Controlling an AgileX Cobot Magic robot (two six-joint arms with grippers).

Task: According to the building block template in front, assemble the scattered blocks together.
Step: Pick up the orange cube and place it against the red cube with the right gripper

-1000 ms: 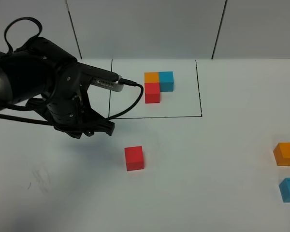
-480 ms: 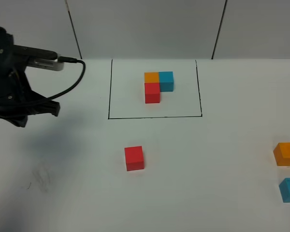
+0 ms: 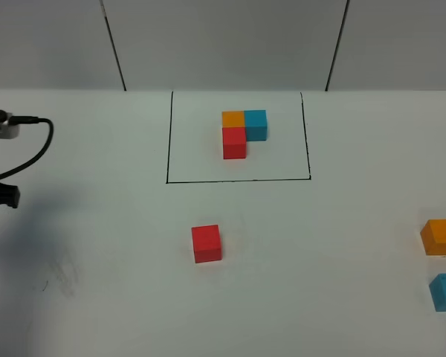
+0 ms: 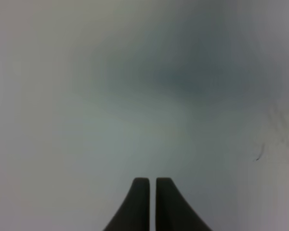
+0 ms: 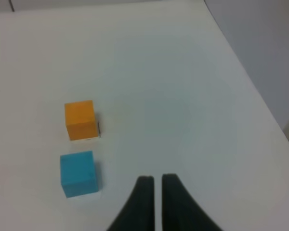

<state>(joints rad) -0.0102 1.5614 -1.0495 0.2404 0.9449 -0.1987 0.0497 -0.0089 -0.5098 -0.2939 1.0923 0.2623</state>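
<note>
A plain white tabletop (image 3: 334, 320) under grey wall panels (image 3: 223, 41) carries everything. The left tool (image 4: 152, 181), clenched on nothing, hangs at the far left over bare surface. The red cube (image 3: 207, 243) lies well off to its right, on the near side of the framed building block template (image 3: 243, 132). The orange cube (image 5: 80, 119) and blue cube (image 5: 78, 173) sit near the right tool (image 5: 154, 178), likewise clenched and empty, slightly ahead of its tips and to one side, so that arm looks nearer for them.
</note>
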